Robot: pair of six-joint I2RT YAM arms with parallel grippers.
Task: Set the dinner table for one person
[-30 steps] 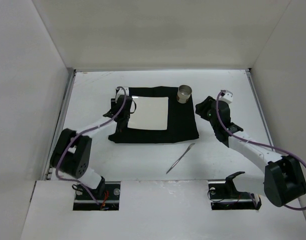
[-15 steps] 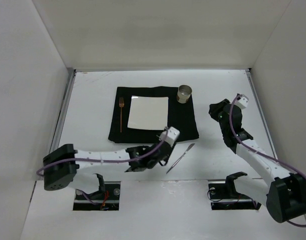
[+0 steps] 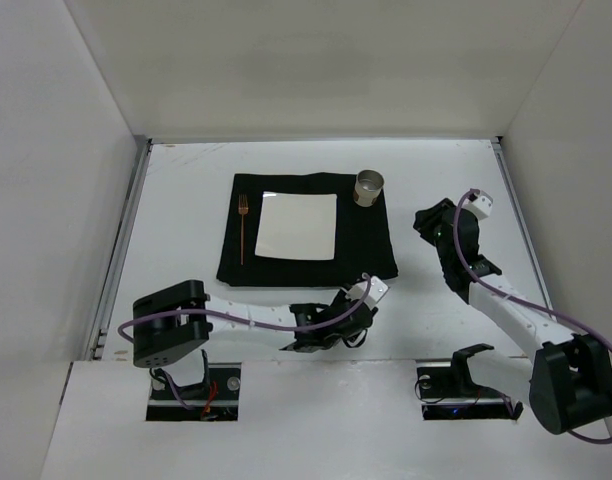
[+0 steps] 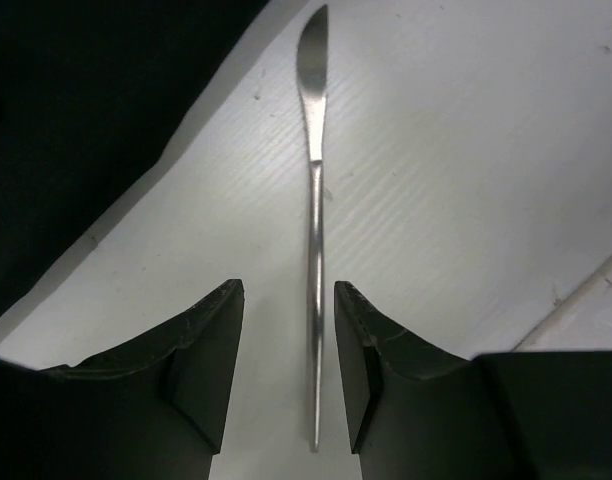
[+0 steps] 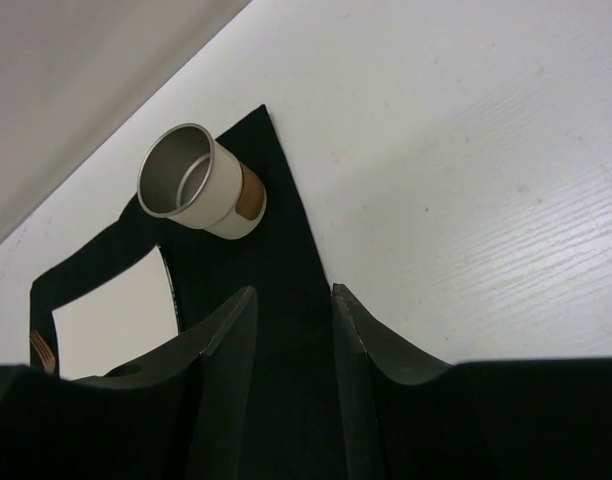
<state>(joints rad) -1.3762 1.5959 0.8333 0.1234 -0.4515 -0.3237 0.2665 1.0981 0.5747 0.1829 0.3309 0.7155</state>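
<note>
Left tool (image 4: 286, 295) jaws apart, straddling knife (image 4: 313, 200) handle, not clamped; knife lies flat on counter (image 4: 466, 180), just beside mat (image 4: 76, 120). Right wrist: right tool (image 5: 291, 300) apart, empty, over mat edge — cup (image 5: 201, 195) on mat corner. Top: counter under everything; plate (image 3: 298, 226) centred on mat, fork (image 3: 243, 228) left of it. Judged mostly set — only knife needs moving onto mat, right of plate.

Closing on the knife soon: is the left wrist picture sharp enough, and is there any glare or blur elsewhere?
Left wrist: knife sharp, mild sheen on its blade, no blinding glare; top external: even light, soft shadows; right wrist: cup crisp, near fingers dark and soft.
</note>
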